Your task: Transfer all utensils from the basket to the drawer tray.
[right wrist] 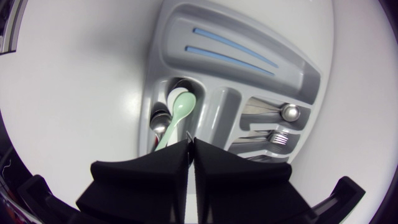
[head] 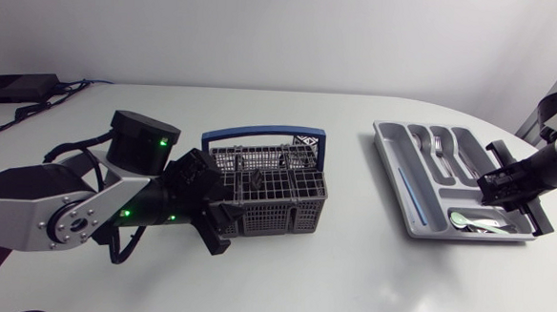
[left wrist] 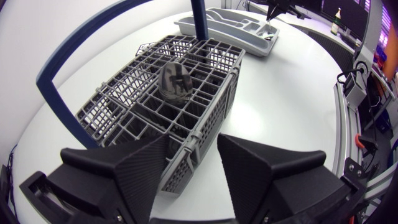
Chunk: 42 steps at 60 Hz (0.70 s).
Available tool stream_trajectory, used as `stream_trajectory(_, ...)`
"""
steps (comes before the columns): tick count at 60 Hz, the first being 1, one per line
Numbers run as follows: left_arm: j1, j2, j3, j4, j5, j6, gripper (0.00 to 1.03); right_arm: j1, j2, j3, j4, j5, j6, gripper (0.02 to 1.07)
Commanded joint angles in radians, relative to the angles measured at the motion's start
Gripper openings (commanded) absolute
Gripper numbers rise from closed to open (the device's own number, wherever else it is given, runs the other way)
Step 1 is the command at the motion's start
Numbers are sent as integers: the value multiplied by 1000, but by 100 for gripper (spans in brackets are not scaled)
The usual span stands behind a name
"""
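From above, my left pincer (head: 209, 210) sits against one end of the basket (head: 275, 213), with one dark utensil (head: 256, 179) standing inside. The tray (head: 393, 157) lies well apart on the surface, under my right pincer (head: 511, 183).

At my left wrist, the pincer is spread wide astride the basket wall. The utensil's rounded head looks light and stiff, and I'd pinch just under it.

At my right wrist, the pincer is closed with nothing visible between it. Below lie one green spoon (right wrist: 180, 109), one steel spoon (right wrist: 158, 124) beside it, another spoon (right wrist: 289, 112) and one fork (right wrist: 280, 138).

spoon (right wrist: 181, 109) handle behind right claw (right wrist: 191, 144), basket item (left wrist: 176, 81) unclear
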Motion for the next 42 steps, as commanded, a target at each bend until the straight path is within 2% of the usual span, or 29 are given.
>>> stream_trajectory(1, 12, 4, -32, -23, -4, 27, 55, -9, 47, 1, 12, 33, -69, 8)
stream_trajectory(15, 44, -1, -51, -19, -4, 52, 55, 22, 76, -125, 133, 57, -69, 8)
stream_trajectory(19, 57, -1, -56, -15, -4, 60, 55, 33, 71, -157, 161, 56, -69, 11)
stream_trajectory(32, 58, -51, -58, -22, -3, 54, 56, 57, 25, -192, 192, 25, -37, 43)
stream_trajectory(42, 54, -96, -24, -66, -3, 37, 63, 74, -37, -135, 172, -36, 62, 60)
